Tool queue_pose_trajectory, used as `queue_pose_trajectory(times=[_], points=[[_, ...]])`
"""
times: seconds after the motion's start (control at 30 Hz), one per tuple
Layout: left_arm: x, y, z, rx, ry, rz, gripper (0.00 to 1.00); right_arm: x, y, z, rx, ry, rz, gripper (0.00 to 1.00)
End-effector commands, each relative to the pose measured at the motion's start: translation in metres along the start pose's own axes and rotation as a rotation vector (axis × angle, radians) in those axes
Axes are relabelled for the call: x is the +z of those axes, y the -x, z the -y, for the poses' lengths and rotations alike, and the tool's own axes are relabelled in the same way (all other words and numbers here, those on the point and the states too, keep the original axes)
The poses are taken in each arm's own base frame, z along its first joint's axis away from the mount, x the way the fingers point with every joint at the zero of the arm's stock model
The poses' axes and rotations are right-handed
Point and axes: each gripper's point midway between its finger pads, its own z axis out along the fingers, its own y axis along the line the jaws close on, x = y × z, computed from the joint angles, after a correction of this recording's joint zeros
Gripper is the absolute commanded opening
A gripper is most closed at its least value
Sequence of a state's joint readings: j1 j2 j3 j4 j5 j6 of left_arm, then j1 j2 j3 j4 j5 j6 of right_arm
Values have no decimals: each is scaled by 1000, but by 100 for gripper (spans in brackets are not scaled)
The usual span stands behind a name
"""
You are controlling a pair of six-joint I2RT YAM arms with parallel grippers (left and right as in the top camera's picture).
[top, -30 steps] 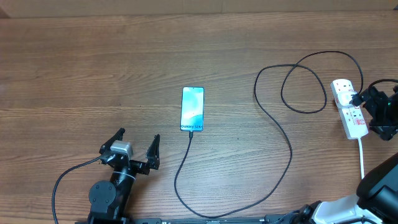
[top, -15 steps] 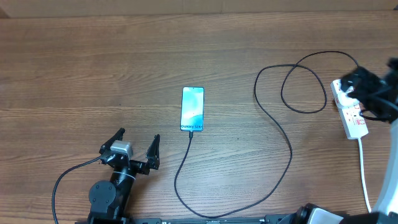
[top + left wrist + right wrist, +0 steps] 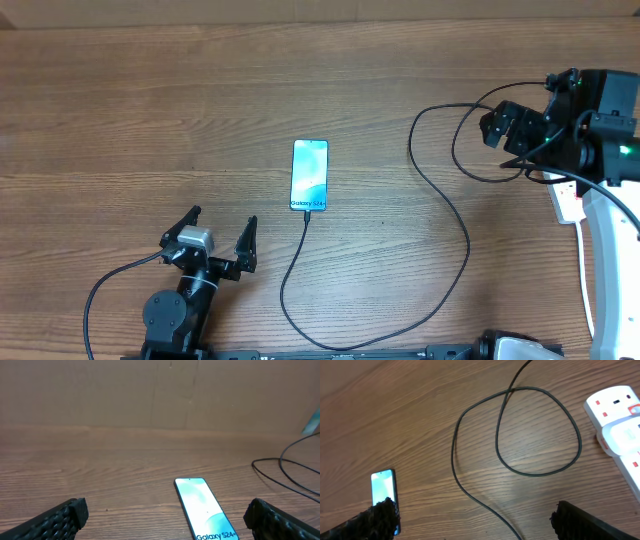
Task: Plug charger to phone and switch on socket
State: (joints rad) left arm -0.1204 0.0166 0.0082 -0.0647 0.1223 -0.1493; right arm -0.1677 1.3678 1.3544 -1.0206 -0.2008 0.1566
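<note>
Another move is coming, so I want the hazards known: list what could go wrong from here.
1. The right end effector hangs open above the loop of the charger beside the socket; coming down, it could snag that loop and tug the plug tip at the phone.
2. The red switches look small and sit close together; the wide-open end effector may press the wrong one or shove the socket.

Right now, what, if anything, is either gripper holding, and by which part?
Nothing is held: the left gripper and the right gripper are both open and empty.
</note>
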Motion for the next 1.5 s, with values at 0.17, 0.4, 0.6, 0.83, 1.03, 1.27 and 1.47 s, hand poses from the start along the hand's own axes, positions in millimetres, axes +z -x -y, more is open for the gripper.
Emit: queue_pose_trajectory(times=[0.17,0.4,0.6,0.83,1.03,1.27,1.47], points=[[0,0,1,23,-3,6,100,-6,-1,7,-13,-53,16,100],[0,0,1,23,-3,5,100,32,-32,23,-1,-67,-48,100],[0,0,1,23,-3,6,99,79,-72,40,5,-56,-76,100],[0,0,1,23,-3,6,100,117,-114,48,4,7,-75,100],[0,0,1,23,-3,6,100,141,-143,52,-16,73,-5,100],[0,0,1,23,-3,5,100,150,-168,59,-21,79,16,100],[0,0,1,23,-3,5,100,153,-191,61,-20,104,19,100]])
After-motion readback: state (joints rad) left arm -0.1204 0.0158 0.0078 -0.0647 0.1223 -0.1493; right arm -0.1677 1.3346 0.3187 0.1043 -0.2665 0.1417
